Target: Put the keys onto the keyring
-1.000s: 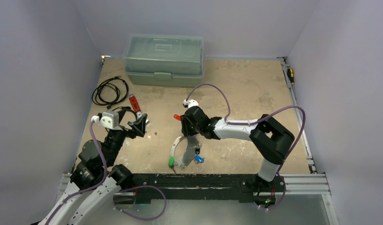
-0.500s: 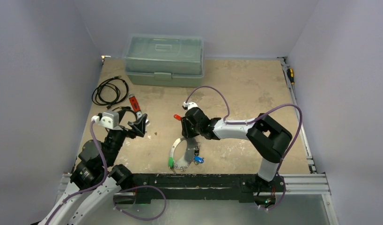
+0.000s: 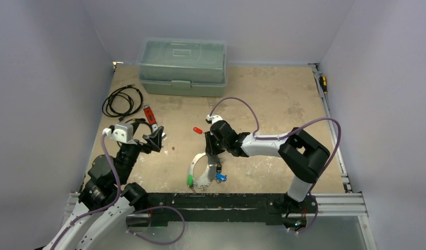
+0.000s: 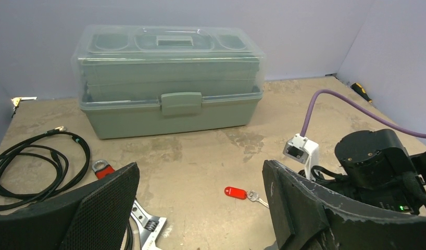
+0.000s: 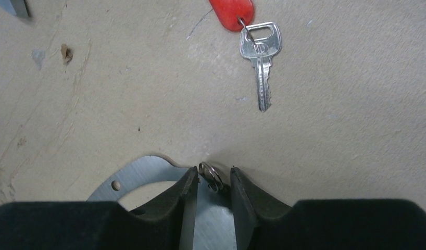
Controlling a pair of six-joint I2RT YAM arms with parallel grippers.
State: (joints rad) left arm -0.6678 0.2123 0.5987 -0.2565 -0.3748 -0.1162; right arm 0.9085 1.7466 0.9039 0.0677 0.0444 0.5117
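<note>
The keyring (image 3: 196,165), a flat silvery hoop, lies near the front edge with a green key (image 3: 190,180), a blue key (image 3: 221,177) and a black key (image 3: 220,166) at it. A red-tagged key (image 3: 198,130) lies loose behind it and shows in the left wrist view (image 4: 236,192) and the right wrist view (image 5: 259,57). My right gripper (image 3: 207,151) hovers low over the hoop's far end (image 5: 143,174). Its jaws stand narrowly apart around a small split ring (image 5: 211,176), without clamping it. My left gripper (image 3: 154,139) is wide open and empty, at the left.
A green toolbox (image 3: 182,66) stands at the back. Coiled black cables (image 3: 121,100) and a red-handled wrench (image 3: 150,117) lie at the left, near my left gripper. A screwdriver (image 3: 323,83) lies by the right wall.
My right gripper has shifted slightly right and toward the front, leaving the red-tagged key more exposed. The left arm has not moved.
</note>
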